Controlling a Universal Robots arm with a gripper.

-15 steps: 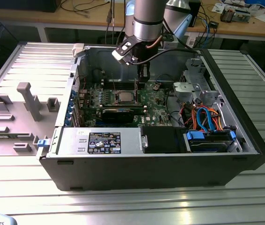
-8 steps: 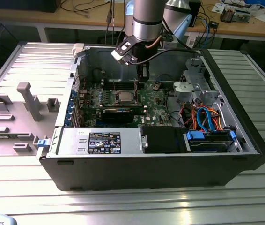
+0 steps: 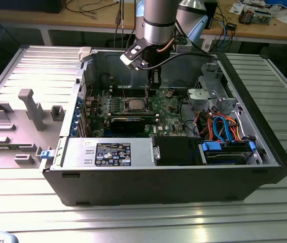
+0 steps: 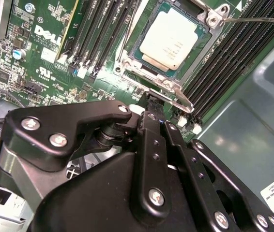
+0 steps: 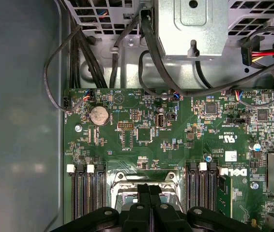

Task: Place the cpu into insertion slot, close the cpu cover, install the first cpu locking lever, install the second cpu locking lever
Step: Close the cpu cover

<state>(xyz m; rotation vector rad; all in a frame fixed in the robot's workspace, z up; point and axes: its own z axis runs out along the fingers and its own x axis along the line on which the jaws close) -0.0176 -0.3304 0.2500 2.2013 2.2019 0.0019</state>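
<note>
Counting just one cpu (image 4: 171,38), lying flat in the insertion slot (image 3: 126,105) beside the single cpu cover (image 4: 166,88), which still looks raised. Spotting the gripper (image 5: 149,191) right at the socket's edge, two fingers pressed together on nothing, probably for pushing rather than grabbing. Also one thin lever rod (image 4: 258,19) poking out, plus two banks of memory slots (image 4: 98,34), one either side.

cpu (image 4: 172,39) sits flat in the socket, silver cpu cover (image 4: 166,86) raised beside it. Pincer (image 4: 152,102), fingers pressed together, tips at cover's edge. Black memory slots (image 4: 103,34) flank both sides. Thin lever rod (image 4: 258,20) beside the cover's corner.
</note>
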